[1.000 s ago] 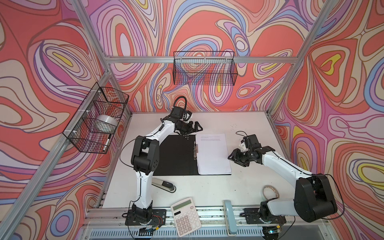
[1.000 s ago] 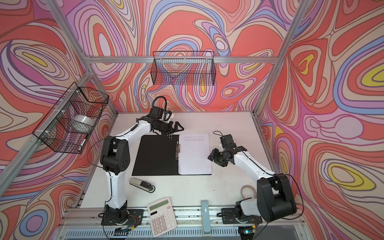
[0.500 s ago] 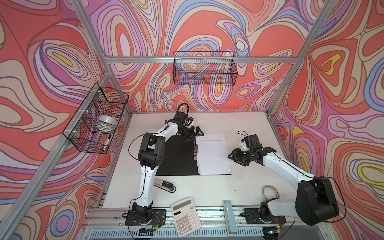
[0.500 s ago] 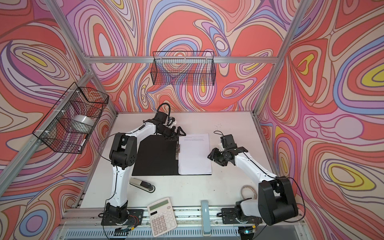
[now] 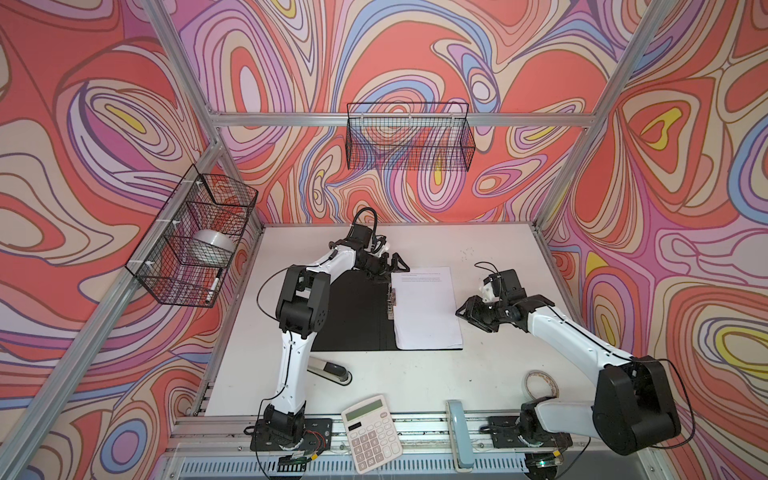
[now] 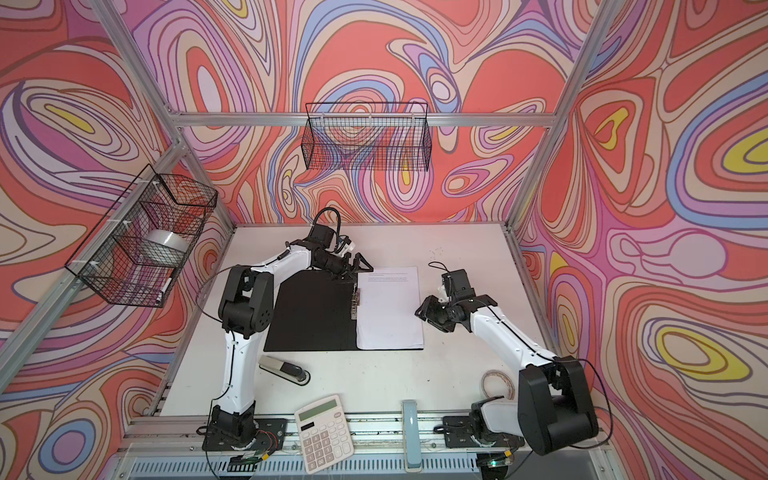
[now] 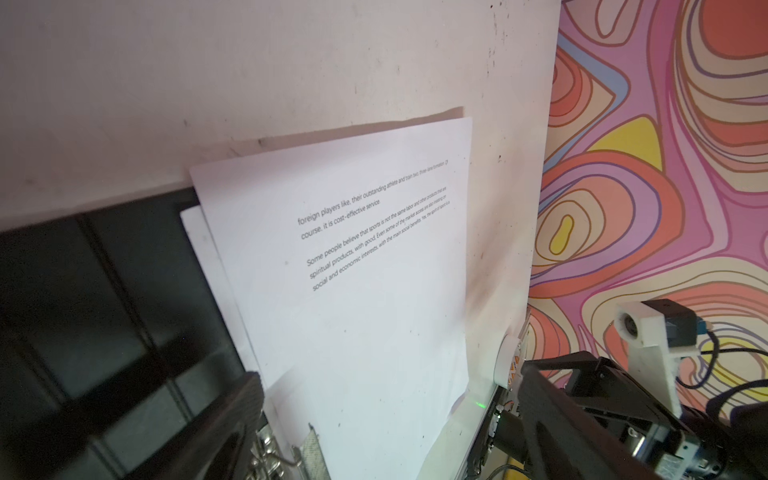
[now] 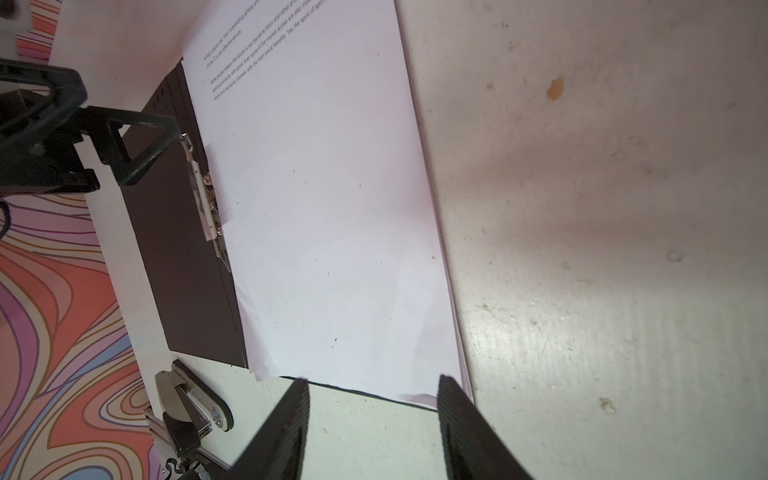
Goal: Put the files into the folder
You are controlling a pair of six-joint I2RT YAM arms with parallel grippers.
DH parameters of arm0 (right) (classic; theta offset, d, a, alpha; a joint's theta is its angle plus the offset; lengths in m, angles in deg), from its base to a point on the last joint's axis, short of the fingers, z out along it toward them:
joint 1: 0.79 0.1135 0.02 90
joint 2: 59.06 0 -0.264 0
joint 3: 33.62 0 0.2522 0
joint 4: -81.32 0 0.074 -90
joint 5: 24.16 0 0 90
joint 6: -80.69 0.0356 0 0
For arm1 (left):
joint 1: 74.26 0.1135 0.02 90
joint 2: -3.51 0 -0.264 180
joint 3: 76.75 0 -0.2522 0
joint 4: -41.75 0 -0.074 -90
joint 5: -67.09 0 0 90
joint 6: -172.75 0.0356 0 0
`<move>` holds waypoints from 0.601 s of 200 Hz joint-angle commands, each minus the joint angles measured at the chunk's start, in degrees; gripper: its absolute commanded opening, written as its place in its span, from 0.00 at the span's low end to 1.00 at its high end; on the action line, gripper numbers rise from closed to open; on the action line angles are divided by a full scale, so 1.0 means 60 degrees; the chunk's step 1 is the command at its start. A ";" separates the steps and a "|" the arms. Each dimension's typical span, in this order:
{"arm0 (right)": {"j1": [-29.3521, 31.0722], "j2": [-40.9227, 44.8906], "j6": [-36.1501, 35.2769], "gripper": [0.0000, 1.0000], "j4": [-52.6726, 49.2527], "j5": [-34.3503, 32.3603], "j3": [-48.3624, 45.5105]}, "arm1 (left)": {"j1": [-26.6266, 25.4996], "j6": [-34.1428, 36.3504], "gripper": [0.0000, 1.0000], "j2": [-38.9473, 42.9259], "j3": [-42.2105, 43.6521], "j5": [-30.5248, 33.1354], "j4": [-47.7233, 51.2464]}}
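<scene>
Landmark: we fix on the folder (image 5: 353, 316) (image 6: 311, 320), which lies open and flat on the table (image 5: 490, 257), black inside up.
Clip: the metal clip (image 5: 390, 301) (image 8: 205, 195) runs along the folder's middle fold, towards its far end.
Files: the files (image 5: 428, 307) (image 6: 388, 307) lie on the folder's right half, their left edge at the clip. We cannot tell whether the clip pins them.
Print: we see a few lines of small text at the sheets' end by the folder's far edge.
Stack: a lower sheet (image 7: 195, 232) peeks out on the fold side, so the pile is slightly fanned.
Left gripper: the left gripper (image 5: 390, 270) (image 6: 357, 268) hangs over the folder's far end, at the top of the clip. Its fingers (image 7: 232, 415) stand wide apart, clamped on nothing. We cannot tell whether it touches the clip.
Right gripper: the right gripper (image 5: 471, 320) (image 6: 430, 320) sits just beside the folder's right edge, about midway along it. Its fingers (image 8: 291, 419) are apart with nothing between them. Neither tip touches the sheets.
Stapler: a stapler (image 5: 332, 370) (image 8: 195, 403) lies near the folder's near-left corner.
Calculator: a calculator (image 5: 372, 432) lies well short of the folder's near edge, on the front rail.
Tape roll: a tape roll (image 5: 540, 382) lies well off the folder's near-right corner.
</scene>
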 commanded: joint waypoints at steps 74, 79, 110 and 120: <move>-0.0023 0.0328 0.0035 0.52 0.0017 -0.0024 -0.0206 | 0.0487 -0.0915 0.95 0.0686 0.0915 -0.0785 -0.1339; -0.0023 0.0316 0.0049 0.52 0.0022 -0.0032 -0.0221 | 0.0502 -0.0912 0.95 0.0751 0.0889 -0.0851 -0.1351; -0.0023 0.0190 -0.0020 0.52 0.0103 -0.0236 -0.0312 | 0.0584 -0.0995 0.95 0.0912 0.0823 -0.0749 -0.1447; -0.0023 0.0118 -0.0076 0.52 0.0110 -0.0357 -0.0284 | 0.0631 -0.1101 0.95 0.0912 0.0869 -0.0826 -0.1604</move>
